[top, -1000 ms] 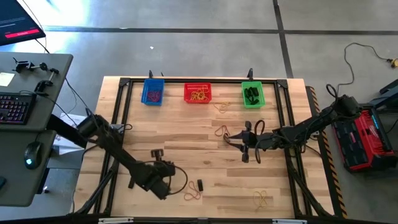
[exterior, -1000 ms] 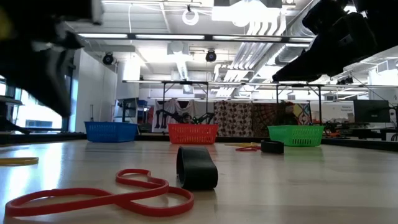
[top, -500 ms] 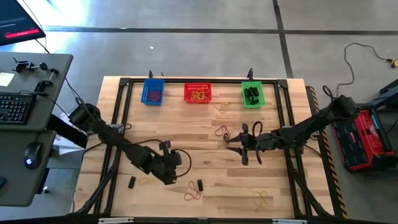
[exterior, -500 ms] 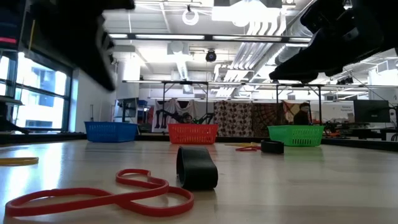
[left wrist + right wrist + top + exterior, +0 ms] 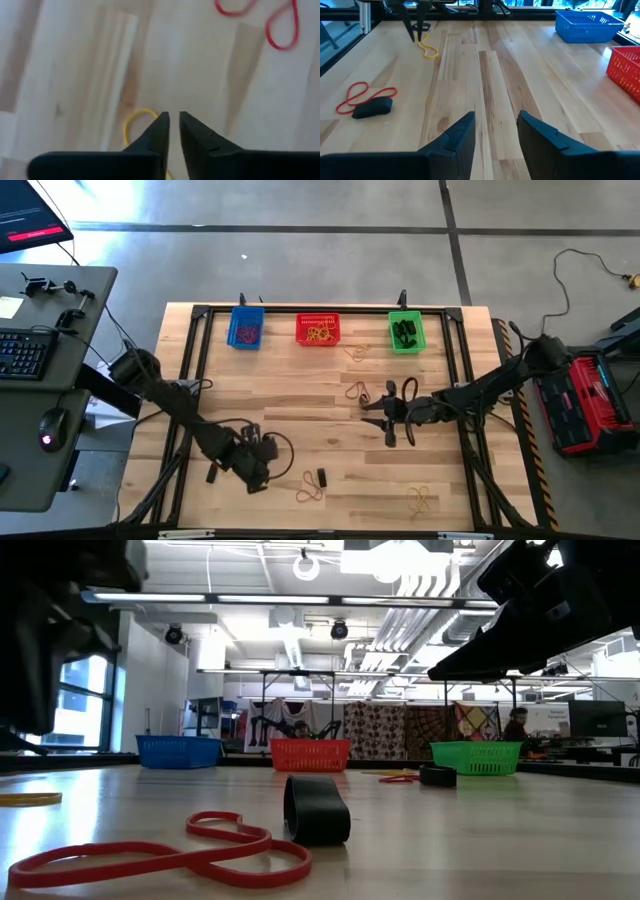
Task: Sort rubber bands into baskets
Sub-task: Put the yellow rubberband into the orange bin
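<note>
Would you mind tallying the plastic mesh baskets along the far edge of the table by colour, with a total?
Blue plastic mesh basket: 1
Red plastic mesh basket: 1
Green plastic mesh basket: 1
Total: 3

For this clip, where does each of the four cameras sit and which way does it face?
High: overhead, straight down; both arms, the three baskets.
Low: table height, facing the blue basket, red basket, green basket; arms overhead.
Left wrist: over the left gripper, nearly shut above a yellow band.
Right wrist: past the open right gripper.
Shared: red band, black band.
</note>
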`<act>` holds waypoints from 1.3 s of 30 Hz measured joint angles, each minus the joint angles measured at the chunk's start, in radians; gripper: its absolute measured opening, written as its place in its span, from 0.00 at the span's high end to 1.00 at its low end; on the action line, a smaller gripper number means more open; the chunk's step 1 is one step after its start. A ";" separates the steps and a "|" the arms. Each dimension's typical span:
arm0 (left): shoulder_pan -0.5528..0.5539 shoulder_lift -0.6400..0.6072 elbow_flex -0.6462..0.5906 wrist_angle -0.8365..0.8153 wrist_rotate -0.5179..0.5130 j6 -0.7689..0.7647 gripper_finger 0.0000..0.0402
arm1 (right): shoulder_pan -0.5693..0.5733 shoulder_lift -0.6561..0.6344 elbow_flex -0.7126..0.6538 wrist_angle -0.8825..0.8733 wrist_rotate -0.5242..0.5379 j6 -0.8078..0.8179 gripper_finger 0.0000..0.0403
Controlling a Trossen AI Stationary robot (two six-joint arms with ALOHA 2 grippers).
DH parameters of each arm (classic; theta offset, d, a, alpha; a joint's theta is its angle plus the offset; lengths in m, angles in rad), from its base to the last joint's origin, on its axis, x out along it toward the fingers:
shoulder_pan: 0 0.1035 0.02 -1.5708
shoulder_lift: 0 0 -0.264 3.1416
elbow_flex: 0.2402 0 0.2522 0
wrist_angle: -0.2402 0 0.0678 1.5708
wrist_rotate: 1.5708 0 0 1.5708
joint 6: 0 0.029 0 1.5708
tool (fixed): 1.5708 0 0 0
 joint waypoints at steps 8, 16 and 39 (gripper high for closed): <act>-0.057 0.000 0.000 -0.129 0.038 -0.199 0.69 | 0.000 0.000 0.000 0.002 0.000 0.000 0.66; -0.080 0.004 0.000 -0.156 0.065 -0.261 0.62 | 0.000 0.000 0.000 0.000 0.000 0.000 0.66; -0.089 0.135 0.003 -0.136 0.074 -0.181 0.90 | 0.000 0.000 0.000 -0.002 0.000 0.000 0.66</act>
